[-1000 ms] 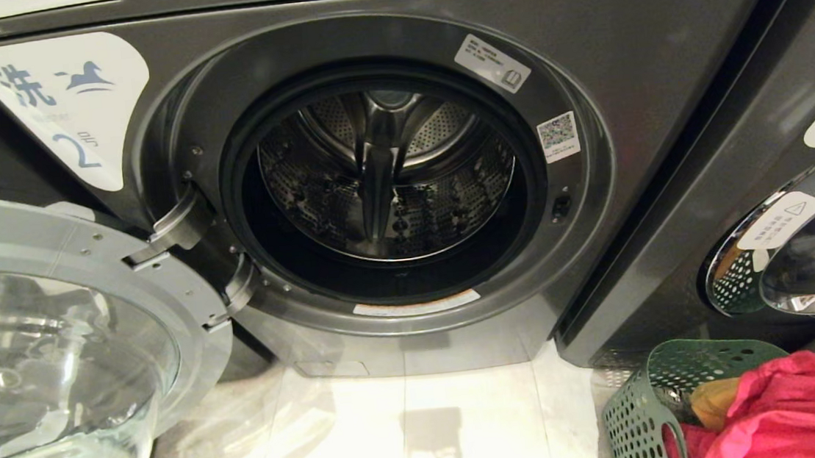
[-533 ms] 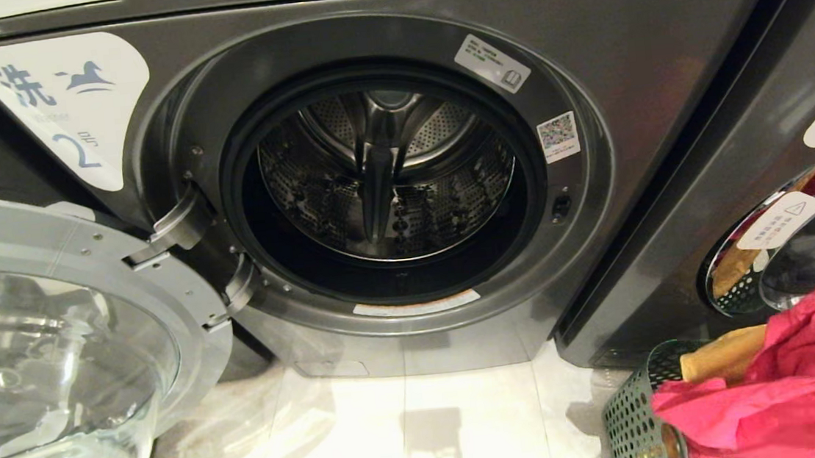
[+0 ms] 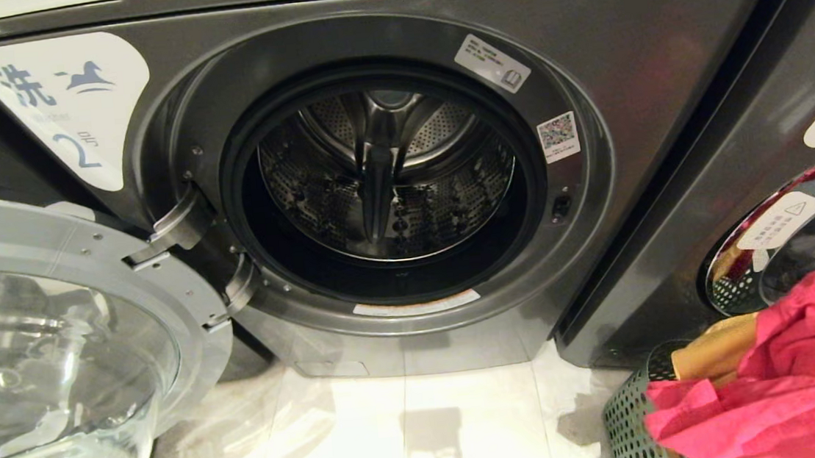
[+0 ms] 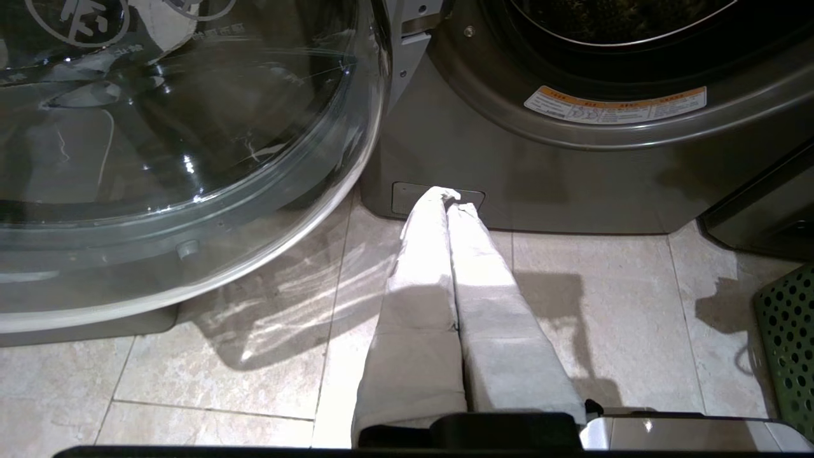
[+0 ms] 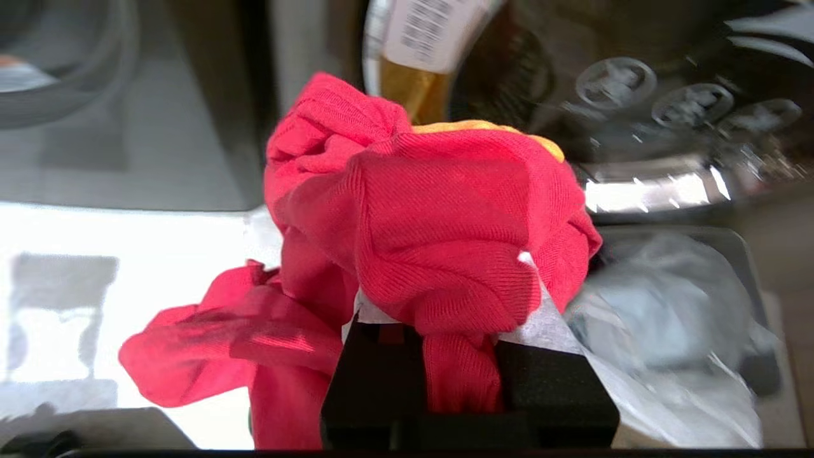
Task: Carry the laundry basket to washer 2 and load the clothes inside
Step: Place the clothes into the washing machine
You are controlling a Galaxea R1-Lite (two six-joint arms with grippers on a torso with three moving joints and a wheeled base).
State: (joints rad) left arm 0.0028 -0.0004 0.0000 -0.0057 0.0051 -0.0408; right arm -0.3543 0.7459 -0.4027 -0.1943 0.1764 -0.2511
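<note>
Head view: washer 2 (image 3: 388, 179) sits dead ahead, its glass door (image 3: 56, 341) swung fully open to the left, drum (image 3: 388, 179) in plain sight and nothing in it that I can see. The laundry basket (image 3: 627, 416) stands on the tile floor (image 3: 411, 435) at lower right, in front of the neighbouring washer (image 3: 779, 174), just right of washer 2's base. The pink-red garment (image 3: 781, 373) bulges above the basket rim with the yellow-orange cloth (image 3: 713, 353) tucked against it; can't see the denim piece

Right wrist view: my right gripper (image 5: 470, 343) is clamped on a thick fold of the pink-red garment (image 5: 439, 235), fabric wadded between the white-wrapped fingers, a long tail hanging loose below. A sliver of the yellow-orange cloth (image 5: 489, 128) shows behind the bundle; can't tell if it's caught in the grip or just riding along

Left wrist view: left gripper (image 4: 451, 207) parked low, pointing at the washer's kick panel, fingers (image 4: 423, 254) pressed together, holding nothing

I read this as the first load step: garment grasped and lifted off the basket, not yet moved across. Next I need to swing the bundle left and forward, clear of the door seal, get the gripper well inside the drum before letting go, and mind the dangling tail so it doesn't snag on the rim or drape over the opening
</note>
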